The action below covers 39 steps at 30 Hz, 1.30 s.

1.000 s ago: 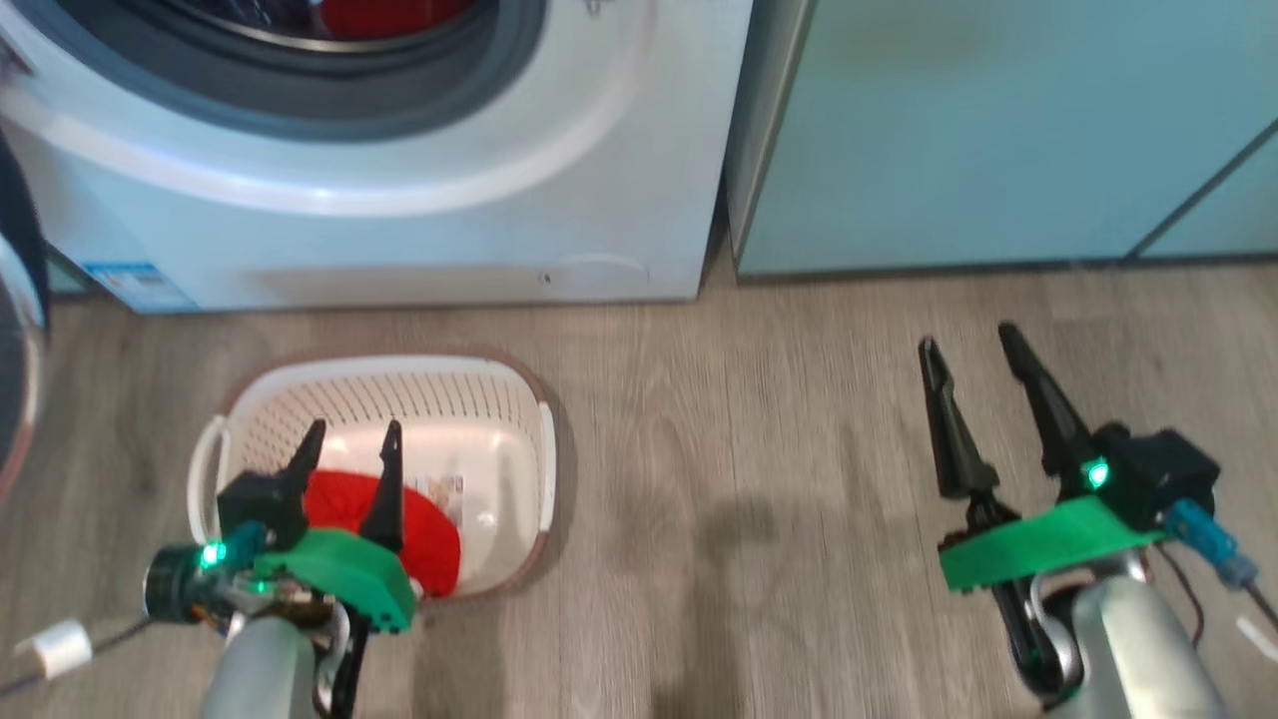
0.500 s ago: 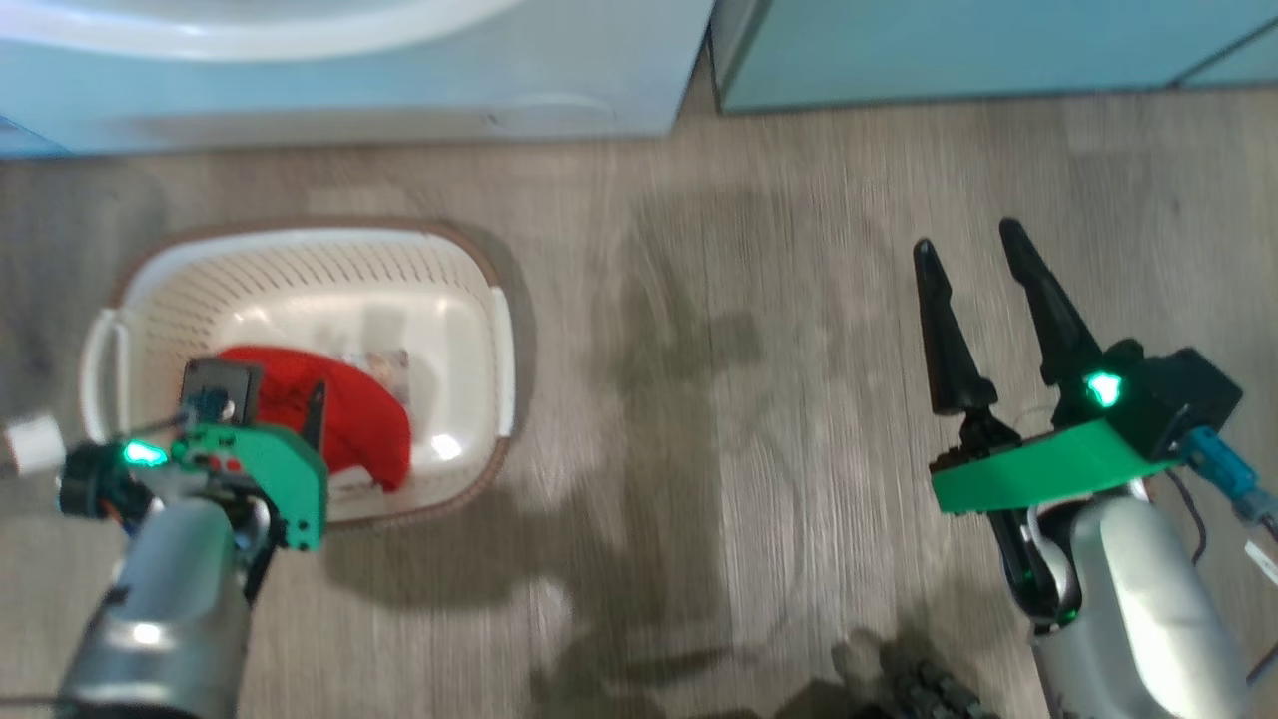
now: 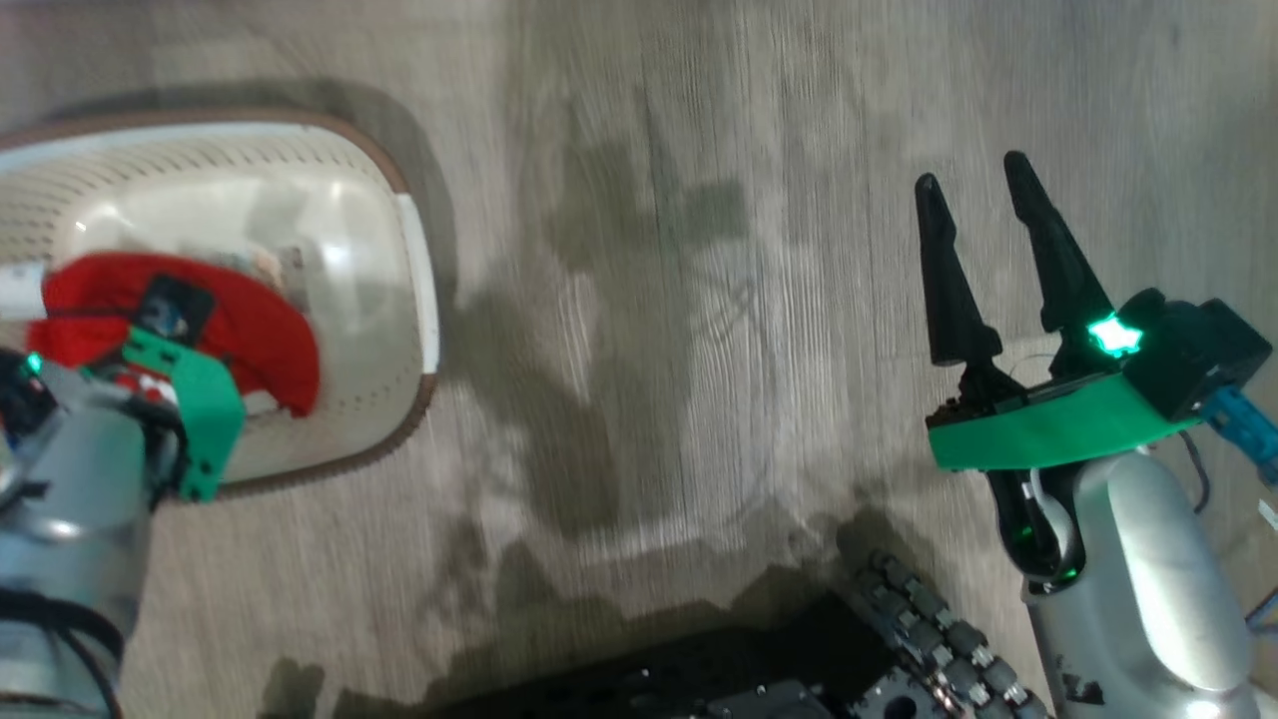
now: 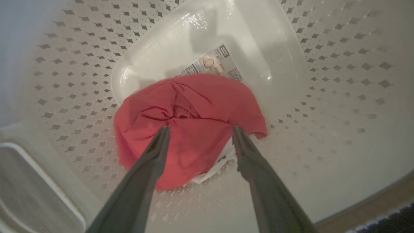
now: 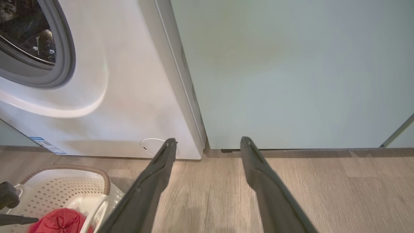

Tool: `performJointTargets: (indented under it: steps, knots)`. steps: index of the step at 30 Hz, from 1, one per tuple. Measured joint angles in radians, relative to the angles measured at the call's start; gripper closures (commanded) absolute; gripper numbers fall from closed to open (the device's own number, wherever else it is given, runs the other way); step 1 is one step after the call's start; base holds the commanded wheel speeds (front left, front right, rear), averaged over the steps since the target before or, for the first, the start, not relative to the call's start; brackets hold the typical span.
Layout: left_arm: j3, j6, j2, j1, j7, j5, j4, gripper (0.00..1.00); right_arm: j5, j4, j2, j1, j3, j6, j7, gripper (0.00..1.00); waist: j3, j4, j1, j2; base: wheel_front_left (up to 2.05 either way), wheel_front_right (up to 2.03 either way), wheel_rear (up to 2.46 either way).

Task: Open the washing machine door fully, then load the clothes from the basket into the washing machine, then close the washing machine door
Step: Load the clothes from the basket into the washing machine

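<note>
The basket stands upright in front of the washing machine. It is cream-white plastic with perforated walls, a brown rim and white side handles. The clothes lie on its bottom as 1 crumpled red bundle, with white fabric showing under 1 edge, and partly cover the paper label. The machine is white. Its grey-rimmed drum opening shows a dark interior. A round filter cover and a blue sticker sit low on the front.

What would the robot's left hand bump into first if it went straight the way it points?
Most likely the red clothes in the basket; the open left hand points right at them.
</note>
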Motion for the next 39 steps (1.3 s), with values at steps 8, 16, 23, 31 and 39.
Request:
performJointTargets:
  steps: [8, 16, 23, 31, 39]
  knots:
    - [-0.063, -0.001, 0.055, -0.09, 0.035, 0.05, 0.019, 0.0, 0.023, -0.018, 0.0, -0.017, 0.002, 0.0, 0.0, 0.0, 0.12, -0.031, 0.0, 0.0, 0.0, 0.0, 0.0]
    - [-0.123, -0.009, 0.112, -0.153, 0.08, 0.079, 0.032, 0.0, 0.063, -0.039, 0.0, -0.06, 0.03, 0.0, 0.0, 0.0, 0.213, -0.06, -0.0001, 0.0, 0.0, 0.0, 0.0]
    - [-0.127, 0.001, 0.147, -0.196, 0.141, 0.08, 0.036, 0.0, 0.073, -0.054, 0.0, -0.063, 0.045, 0.0, 0.0, 0.0, 0.271, -0.09, -0.0001, 0.0, 0.0, 0.0, 0.0]
    - [-0.151, 0.027, 0.15, -0.226, 0.211, 0.085, 0.04, 0.0, 0.076, -0.072, 0.0, -0.064, 0.046, 0.0, 0.0, 0.0, 0.308, -0.091, -0.0001, 0.0, 0.0, 0.0, 0.0]
    - [-0.156, 0.024, 0.131, -0.253, 0.273, 0.064, 0.041, 0.0, 0.065, -0.086, 0.0, -0.063, 0.043, 0.0, 0.0, 0.0, 0.324, -0.075, -0.0001, 0.0, 0.0, 0.0, 0.0]
